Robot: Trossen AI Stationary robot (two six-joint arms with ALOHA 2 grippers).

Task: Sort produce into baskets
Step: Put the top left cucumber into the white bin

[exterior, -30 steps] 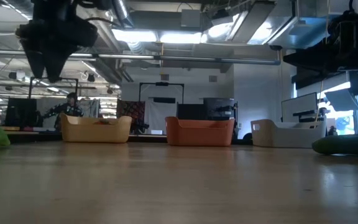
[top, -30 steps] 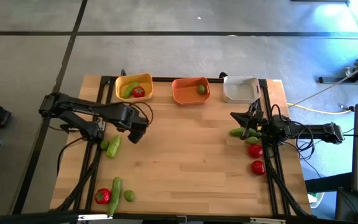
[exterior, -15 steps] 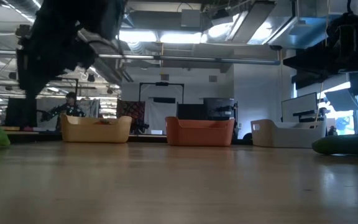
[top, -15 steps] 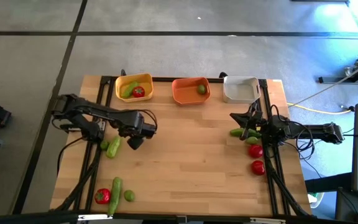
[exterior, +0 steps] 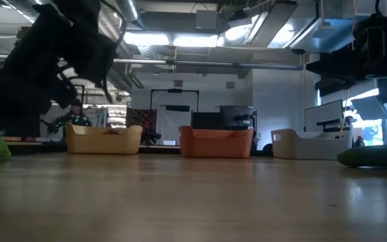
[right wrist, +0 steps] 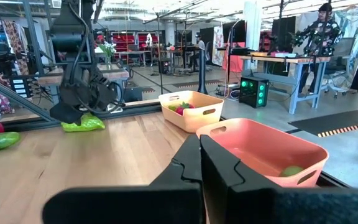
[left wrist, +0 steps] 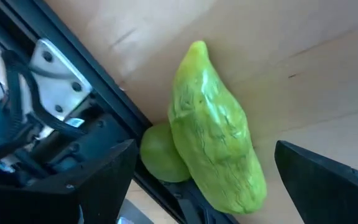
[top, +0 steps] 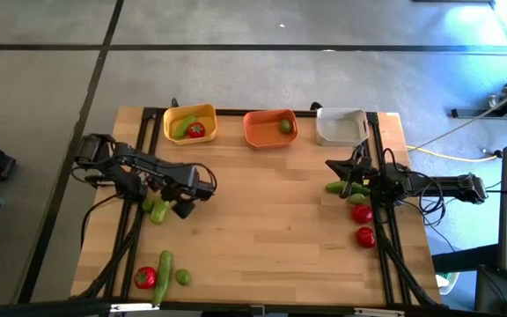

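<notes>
Since the left tool point(top: 180, 208) hung with its jaws spread wide right over the long, bumpy green cucumber-like piece point(left wrist: 215, 130) near the left edge of the pale wooden desk point(top: 262, 229), the grab looked like the risky bit to me. In the left wrist view that cucumber piece sat between the two dark fingers point(left wrist: 73, 186), but it lay touching a small round yellow-green lime-like ball point(left wrist: 161, 155), and both were jammed up against the black frame rail point(top: 130, 231) at the desk's side. My guess was that a careless close could have pinched the lime along with the cucumber, or knocked it rolling off toward the rail, or a finger might have clipped the rail on the way down. The piece looked glossy and tapered too, so a grip near the thin end might have slipped. The right tool point(right wrist: 199, 163) was fully closed, holding nothing, parked by the right edge beside more produce there. The shallow yellow plastic tub point(top: 189, 122) already held a green piece and a red one together, the orange tub point(top: 269, 128) had a lime, and the white-grey tub point(top: 340, 126) looked empty, so dropping this one in the wrong basket was another easy slip.
</notes>
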